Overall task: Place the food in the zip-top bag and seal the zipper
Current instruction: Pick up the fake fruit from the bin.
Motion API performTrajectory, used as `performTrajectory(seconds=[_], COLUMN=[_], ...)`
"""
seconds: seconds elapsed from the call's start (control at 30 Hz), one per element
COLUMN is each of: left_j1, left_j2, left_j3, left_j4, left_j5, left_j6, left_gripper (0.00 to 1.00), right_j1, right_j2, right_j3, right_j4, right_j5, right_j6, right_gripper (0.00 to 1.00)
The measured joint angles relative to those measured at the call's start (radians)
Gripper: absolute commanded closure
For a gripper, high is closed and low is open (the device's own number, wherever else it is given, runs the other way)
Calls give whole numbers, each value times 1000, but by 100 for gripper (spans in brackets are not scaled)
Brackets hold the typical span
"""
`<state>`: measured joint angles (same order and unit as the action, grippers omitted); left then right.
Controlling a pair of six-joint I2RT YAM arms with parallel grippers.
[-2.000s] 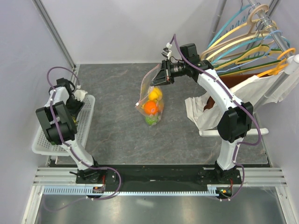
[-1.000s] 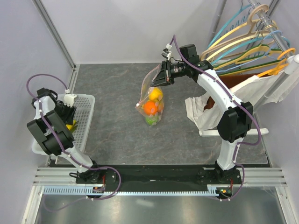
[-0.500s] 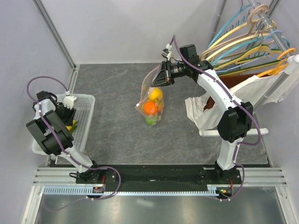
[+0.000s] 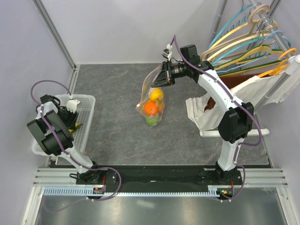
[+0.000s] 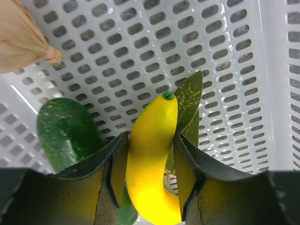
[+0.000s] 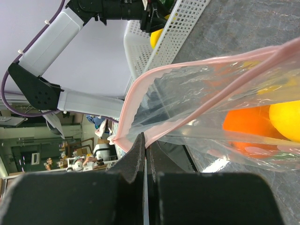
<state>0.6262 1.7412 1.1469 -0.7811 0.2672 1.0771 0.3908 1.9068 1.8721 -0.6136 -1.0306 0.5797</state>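
Over grey tabletop (image 4: 108, 89), your right tool (image 4: 162, 78) pinches the clear dotted plastic bag (image 4: 146, 91) (fruit (image 4: 150, 108) inside). Left tool (image 5: 149, 140) is closing on a curved yellow fruit (image 5: 157, 112).

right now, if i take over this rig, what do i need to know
Grippers: the left gripper is down in the white basket, closing on a yellow fruit. The right gripper pinches the top edge of the zip-top bag and holds it up, with the bag's bottom on the table.
Things: an orange piece, a yellow piece and a green piece sit in the bag. A dark green piece lies in the basket.
Done: three pieces bagged.
Left: bring over the yellow fruit, probably the dark green piece too, then seal the zipper, which is open.
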Motion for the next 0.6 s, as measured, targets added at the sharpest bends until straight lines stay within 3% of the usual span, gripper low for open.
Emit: performTrajectory(seconds=[0.13,0.3,0.37,0.6], left_j1=[-1,-7,-7,-34], left_j2=[0,-2,-8,-107], left_j3=[-8,-6,10,351], left_j4=[3,2,-18,-203], left_j5=[-2,5,29,283], left_j6=[2,1,-2,-66], left_gripper=[54,77,82,90], right_j1=[0,0,0,3], right_j2=[0,0,0,0], right_j3=[0,0,0,-25], right_j4=[0,0,0,-2], right_j5=[0,0,0,0], right_j6=[0,0,0,0], right_gripper=[100,100,100,100])
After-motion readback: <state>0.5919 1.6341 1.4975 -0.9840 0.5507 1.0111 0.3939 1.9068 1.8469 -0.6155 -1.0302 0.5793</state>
